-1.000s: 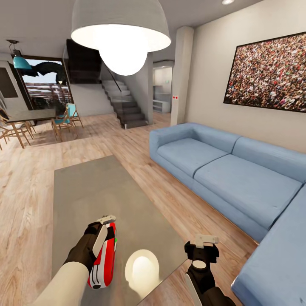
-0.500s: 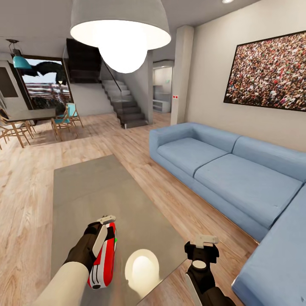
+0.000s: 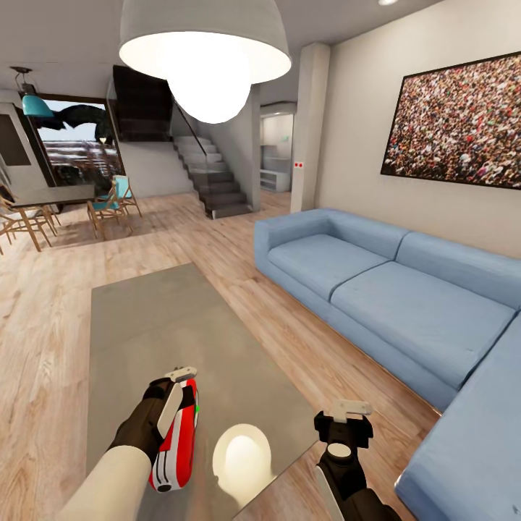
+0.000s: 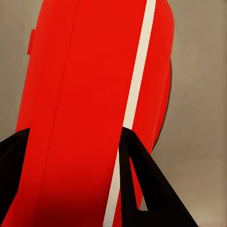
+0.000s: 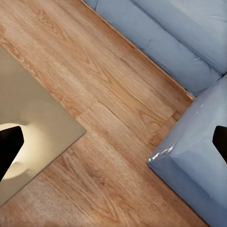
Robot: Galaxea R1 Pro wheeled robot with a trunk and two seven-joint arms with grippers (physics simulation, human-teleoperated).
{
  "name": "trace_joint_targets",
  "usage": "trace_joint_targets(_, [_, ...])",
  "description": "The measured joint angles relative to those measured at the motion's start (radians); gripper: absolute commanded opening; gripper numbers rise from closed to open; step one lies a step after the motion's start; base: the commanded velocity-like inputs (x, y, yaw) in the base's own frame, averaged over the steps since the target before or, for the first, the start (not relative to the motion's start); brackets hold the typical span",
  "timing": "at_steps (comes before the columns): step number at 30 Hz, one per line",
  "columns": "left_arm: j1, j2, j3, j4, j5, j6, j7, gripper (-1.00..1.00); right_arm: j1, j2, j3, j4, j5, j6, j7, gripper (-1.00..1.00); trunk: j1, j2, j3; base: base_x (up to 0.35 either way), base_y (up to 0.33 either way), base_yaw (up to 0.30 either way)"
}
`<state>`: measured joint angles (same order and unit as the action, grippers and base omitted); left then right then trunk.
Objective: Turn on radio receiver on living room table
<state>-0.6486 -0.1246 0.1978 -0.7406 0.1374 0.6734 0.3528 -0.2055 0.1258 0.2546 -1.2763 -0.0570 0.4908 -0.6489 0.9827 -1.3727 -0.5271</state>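
Observation:
The red radio receiver (image 3: 179, 434) with white trim lies near the front end of the grey glassy table (image 3: 159, 325), a green light showing on its side. My left gripper (image 3: 184, 383) straddles it from above. In the left wrist view the red body (image 4: 85, 94) sits between the two dark fingers (image 4: 146, 189), which rest against its sides. My right gripper (image 3: 347, 411) hangs open past the table's front right corner, over the wood floor (image 5: 118, 104). Nothing is between its fingers (image 5: 9, 146).
A blue L-shaped sofa (image 3: 391, 289) runs along the right, close to the right arm. The white dome pendant lamp (image 3: 206, 51) hangs ahead, mirrored in the tabletop. The crowd photo (image 3: 456, 123) is on the wall. A dining table (image 3: 51, 195) with chairs and stairs (image 3: 213, 181) stand far back.

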Motion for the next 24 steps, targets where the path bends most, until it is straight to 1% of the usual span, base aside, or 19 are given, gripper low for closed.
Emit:
trace_joint_targets(18, [0.000,0.000,-0.001,0.000,0.000,0.000,0.000,-1.00,0.000,0.000,0.000,0.000,-0.001,0.000,0.000,1.00,0.000,0.000,0.000,0.000,0.000,0.000])
trace_joint_targets(19, [0.000,0.000,-0.001,0.000,0.000,-0.001,0.000,1.00,0.000,0.000,0.000,0.000,-0.001,0.000,0.000,1.00,0.000,0.000,0.000,0.000,0.000,0.000])
trace_joint_targets(24, [0.000,0.000,-0.001,0.000,-0.002,-0.001,0.000,1.00,0.000,0.000,0.000,0.000,-0.001,0.000,0.000,1.00,0.000,0.000,0.000,0.000,0.000,0.000])
